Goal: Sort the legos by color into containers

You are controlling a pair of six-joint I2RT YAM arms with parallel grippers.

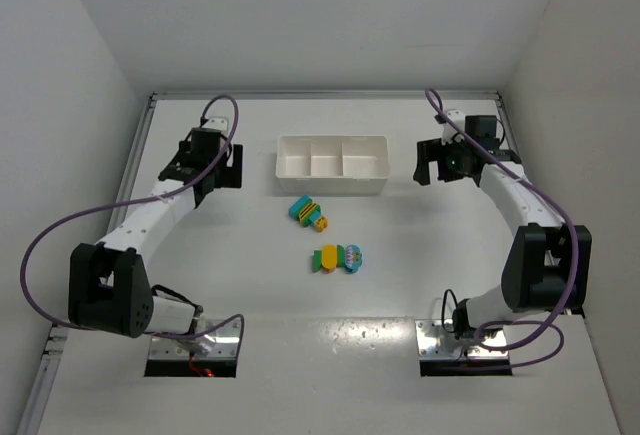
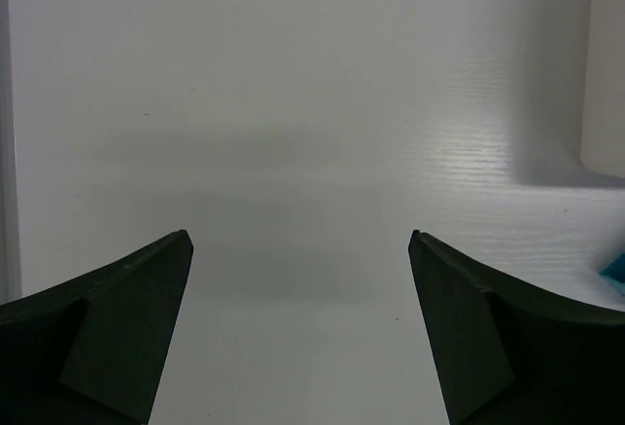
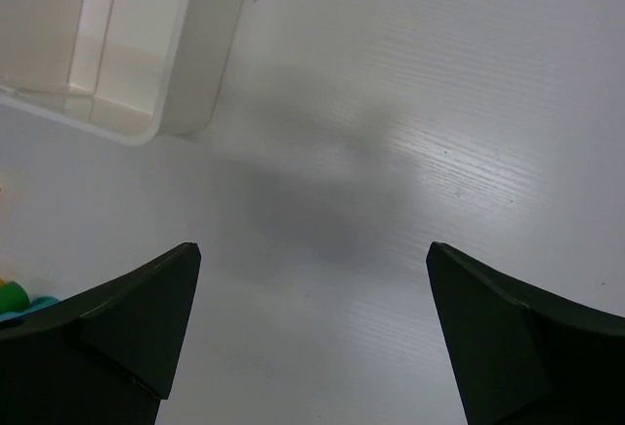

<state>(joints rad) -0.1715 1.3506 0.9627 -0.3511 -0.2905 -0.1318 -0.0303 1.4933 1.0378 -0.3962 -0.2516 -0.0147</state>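
- Tray (image 1: pixel 332 188): white and shallow, split by thin dividers into three compartments (image 1: pixel 326 162) in a row. You find it at the far middle of the table (image 1: pixel 400 295), between the two arms.
- Upper clump (image 1: pixel 308 212): green, cyan and yellow-orange bricks stuck together. It lies on the table just in front of the tray, not touching it and outside every compartment.
- Lower clump (image 1: pixel 340 258): orange, green and cyan bricks joined in a short row. It lies nearer the arm bases, close to the upper clump but apart from it.
- Left gripper (image 1: pixel 222 175): its fingers are spread wide with nothing between them, over bare table to the left of the tray. In its wrist view (image 2: pixel 298 239) you see a corner of the tray at the right edge and a sliver of cyan brick low on the right.
- Right gripper (image 1: pixel 436 170): its fingers are likewise spread and hold nothing, to the right of the tray. In its wrist view (image 3: pixel 312 249) you see the tray's end at the upper left and green and cyan brick tips at the lower left edge.
- Height: both grippers are well above the table, and neither touches it.
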